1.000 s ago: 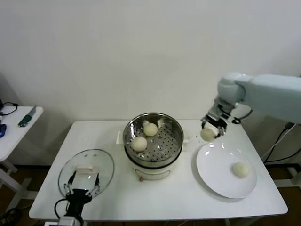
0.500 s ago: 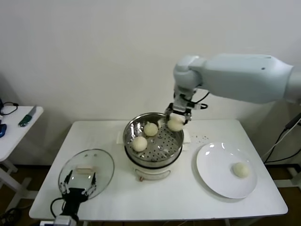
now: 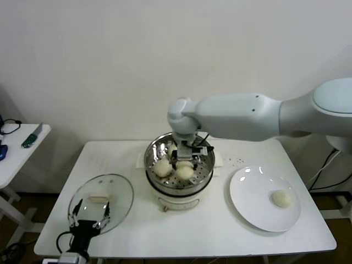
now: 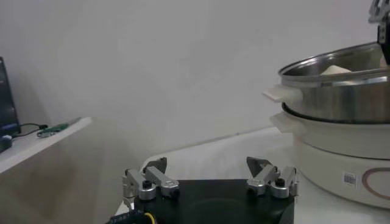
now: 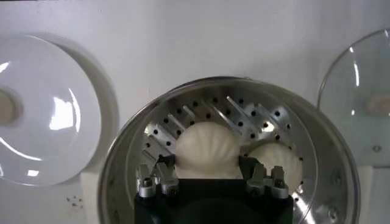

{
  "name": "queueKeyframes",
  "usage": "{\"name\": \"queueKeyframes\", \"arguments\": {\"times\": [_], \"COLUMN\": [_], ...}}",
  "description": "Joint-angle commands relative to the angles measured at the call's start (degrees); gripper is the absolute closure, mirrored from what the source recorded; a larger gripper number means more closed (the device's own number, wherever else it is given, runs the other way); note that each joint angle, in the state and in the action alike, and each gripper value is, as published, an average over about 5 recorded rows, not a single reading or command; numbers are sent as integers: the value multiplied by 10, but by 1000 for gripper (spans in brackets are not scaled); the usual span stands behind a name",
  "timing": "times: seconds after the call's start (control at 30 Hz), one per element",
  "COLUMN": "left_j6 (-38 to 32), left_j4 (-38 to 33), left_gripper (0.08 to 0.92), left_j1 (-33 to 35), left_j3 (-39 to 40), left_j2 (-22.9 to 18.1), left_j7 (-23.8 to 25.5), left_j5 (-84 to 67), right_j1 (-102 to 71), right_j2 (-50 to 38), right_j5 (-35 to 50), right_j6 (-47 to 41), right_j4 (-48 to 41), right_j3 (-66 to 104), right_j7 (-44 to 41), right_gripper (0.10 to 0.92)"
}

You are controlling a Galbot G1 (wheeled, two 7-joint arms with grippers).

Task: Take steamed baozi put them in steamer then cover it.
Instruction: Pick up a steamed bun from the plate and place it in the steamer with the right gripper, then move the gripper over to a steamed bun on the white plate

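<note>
The steel steamer stands on its cream base at the table's middle. My right gripper reaches down into it, shut on a baozi low over the perforated tray. In the right wrist view the fingers press both sides of that baozi. A second baozi lies beside it. A third is hidden behind the gripper. One baozi lies on the white plate. The glass cover lies at front left. My left gripper is open and empty at its near edge.
A small side table with a few tools stands at the far left. The steamer's side handle and base show ahead of the left gripper. Bare tabletop lies in front of the steamer.
My right arm has carried the baozi from above the plate to the left, over the steamer's rim, and lowered it inside. The left gripper has barely moved.
</note>
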Motion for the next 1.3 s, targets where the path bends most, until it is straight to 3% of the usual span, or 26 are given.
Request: {"name": "queueKeyframes", "arguments": {"times": [0.03, 0.37, 0.6, 0.87, 1.07, 1.3], "left_j6": [-1, 5, 6, 6, 3, 4], "left_j4": [4, 6, 3, 3, -1, -13], "left_gripper": [177, 177, 177, 177, 177, 177], "left_j1": [-1, -5, -3, -2, 2, 11], "left_j3": [-1, 3, 2, 1, 5, 8], "left_j2": [3, 5, 3, 5, 4, 6], "left_j7": [0, 5, 6, 3, 6, 15], "left_j5": [-6, -3, -2, -2, 5, 8], "right_j1": [-35, -28, -26, 14, 74, 113], "right_j2": [19, 6, -2, -40, -136, -282], "right_j5": [-45, -56, -64, -43, 78, 242], "right_j6": [15, 7, 0, -16, -129, -354], "right_j4": [6, 17, 27, 19, 36, 70], "right_j3": [12, 13, 18, 42, -6, -97], "right_j7": [-2, -9, -16, -7, 33, 87], "right_gripper": [330, 319, 215, 203, 203, 203]}}
